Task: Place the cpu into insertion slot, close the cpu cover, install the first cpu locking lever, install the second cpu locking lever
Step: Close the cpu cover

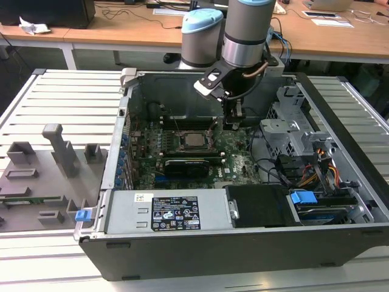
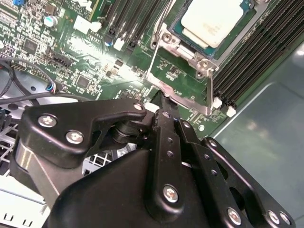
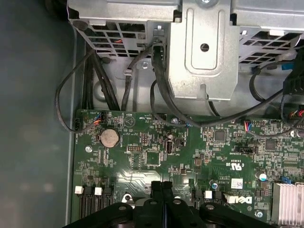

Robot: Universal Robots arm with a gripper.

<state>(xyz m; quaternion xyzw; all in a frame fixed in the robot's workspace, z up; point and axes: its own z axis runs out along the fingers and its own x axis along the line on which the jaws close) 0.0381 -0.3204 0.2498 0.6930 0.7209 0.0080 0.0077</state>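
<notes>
Currently on table [image 1: 61, 97]: one open computer case [image 1: 213, 255] is lying flat, and one green motherboard [image 3: 156, 156] is sitting inside it around the insertion slot [image 2: 180, 33].
Arm [image 1: 246, 30]: one arm is reaching down into the case, just to the exterior view's right of the insertion slot.
Gripper [image 2: 160, 102]: one gripper is hanging close above the board beside the insertion slot; in both wrist views its two fingers are lying pressed together with no gap showing.
Contact: the fingertips are meeting the edge of the cover farthest from the insertion slot; whether they are nipping any metal between them, I cannot tell.
Cpu [image 2: 211, 21]: one chip is sitting in the insertion slot, silver face up.
Cpu cover [image 2: 187, 100]: one metal frame is standing swung off the insertion slot toward the gripper, and green board is showing through its window.
Rod [image 2: 210, 92]: one thin metal rod is running along the cover's side, away from the insertion slot.
Coin battery [image 3: 108, 137]: one round cell is sitting on the board, on the gripper's side of the insertion slot.
</notes>
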